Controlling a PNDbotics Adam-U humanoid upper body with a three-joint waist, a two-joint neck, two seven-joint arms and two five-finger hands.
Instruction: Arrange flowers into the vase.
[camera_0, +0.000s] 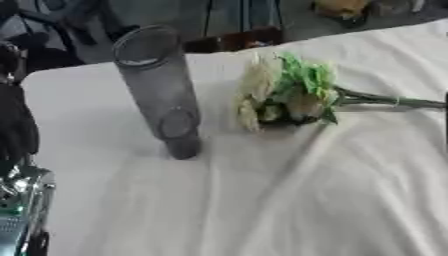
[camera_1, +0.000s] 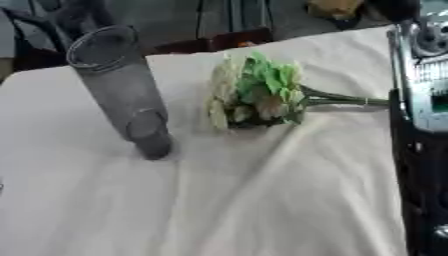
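Lying on its side right of centre on the white-clothed table (camera_0: 262, 210), one bunch of flowers (camera_0: 284, 95) has cream blooms and green leaves pointing toward the vase and its green stems (camera_0: 389, 101) running off to the right edge of the frame. One tall clear glass vase (camera_0: 157, 87) stands upright in the upper left of centre, empty, near the blooms but apart from them. The count is therefore one vase and one bunch; how many separate blooms or stems are in the bunch cannot be told.

Judging from this, the task is at its very start: nothing has been picked up and nothing is in the vase. No hand shows itself plainly. Dark and silver parts of the left arm (camera_0: 22, 190) sit at the lower left edge, and parts of the right arm (camera_1: 424, 125) fill the right edge of the right eye view, but the fingers are out of sight, so their state cannot be told.

The next move probably calls for a hand to reach the stems, close round them, lift the bunch upright and lower the stem ends into the vase mouth without tipping the vase.
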